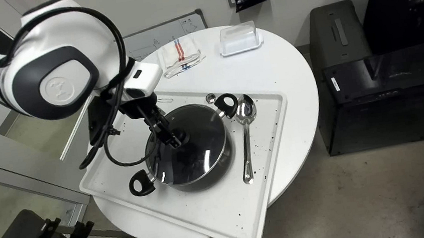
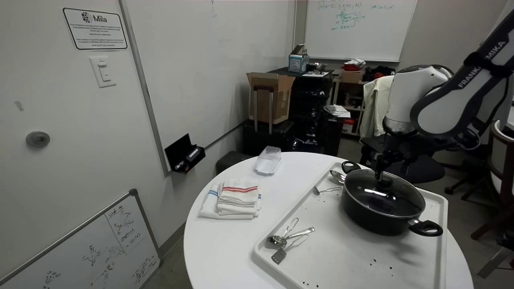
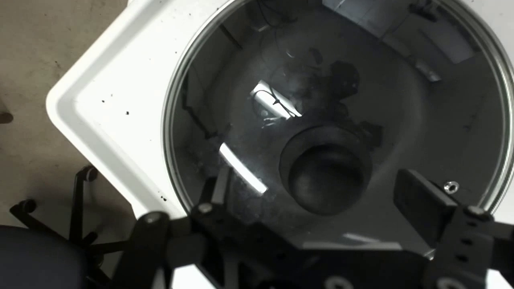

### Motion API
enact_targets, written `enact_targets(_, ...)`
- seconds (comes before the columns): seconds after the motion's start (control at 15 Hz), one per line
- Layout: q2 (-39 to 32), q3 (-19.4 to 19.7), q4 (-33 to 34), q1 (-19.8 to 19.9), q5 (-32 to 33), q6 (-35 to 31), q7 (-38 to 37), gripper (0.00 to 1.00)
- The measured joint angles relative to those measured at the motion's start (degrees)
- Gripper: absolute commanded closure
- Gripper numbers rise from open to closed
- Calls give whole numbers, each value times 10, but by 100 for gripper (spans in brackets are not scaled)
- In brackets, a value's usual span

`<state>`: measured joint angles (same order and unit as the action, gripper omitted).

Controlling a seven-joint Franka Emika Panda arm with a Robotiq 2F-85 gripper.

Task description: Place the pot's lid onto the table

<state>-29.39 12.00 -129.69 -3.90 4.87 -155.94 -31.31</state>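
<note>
The round glass lid [image 1: 202, 137] with a thin metal rim sits on the black pot [image 1: 219, 174], and both show in both exterior views, the lid [image 2: 395, 200] level on the pot [image 2: 371, 220]. In the wrist view, the lid [image 3: 405, 92] fills most of the picture. My gripper [image 1: 171, 141] is low over the lid's middle. In the wrist view, the gripper [image 3: 319, 188] is open, its fingers on either side of the black knob [image 3: 327, 178] with a gap on both sides. The round white table [image 1: 292, 70] lies under the tray.
The pot stands on a white tray [image 1: 226, 220] with a raised rim. A large silver spoon [image 1: 246, 147] lies beside the pot. Small metal utensils [image 2: 281, 241] lie in a tray corner. Folded towels [image 2: 239, 200] and a clear-lidded container [image 2: 268, 162] stand on the table.
</note>
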Motion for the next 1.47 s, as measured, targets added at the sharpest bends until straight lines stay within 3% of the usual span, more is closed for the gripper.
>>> enact_targets(0.33, -20, 3, 1, -8, -19, -35, -1, 0)
enact_targets(0.47, -25, 4, 1, -12, -28, -41, -1, 28)
enact_targets(0.93, -27, 6, 1, -16, -41, -49, -1, 76)
enact_targets(1.47, -25, 10, -1, -21, -41, -49, -1, 76)
